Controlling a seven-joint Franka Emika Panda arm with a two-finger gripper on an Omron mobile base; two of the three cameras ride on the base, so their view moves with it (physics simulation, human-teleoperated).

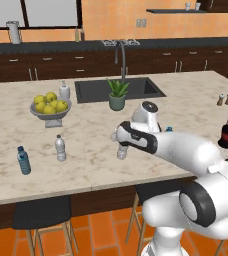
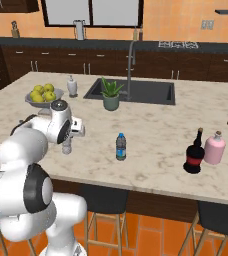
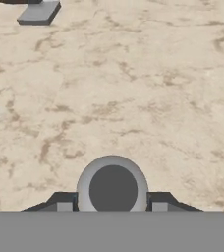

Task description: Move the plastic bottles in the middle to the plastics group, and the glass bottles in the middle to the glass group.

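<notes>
My gripper (image 1: 121,144) points down over the island's front middle, shut on a clear ribbed water bottle (image 1: 122,152) that hangs upright just above the counter. From above, the bottle's cap (image 3: 113,187) sits between my two fingertips. The dark bottle with blue label (image 2: 120,146) stands right of it. Further right stand the near-black red-labelled glass bottle (image 2: 193,152) and, beside it, the pale pink bottle (image 2: 215,148). At the left front stand the plastics group: a clear water bottle (image 1: 60,148) and a lighter blue bottle (image 1: 23,160).
A grey bowl of lemons (image 1: 50,106) and a white dispenser (image 1: 64,91) stand at the back left. A potted plant (image 1: 117,95) sits in front of the sink (image 1: 118,88). Salt and pepper shakers (image 1: 224,99) are at the far right. Stools stand below the front edge.
</notes>
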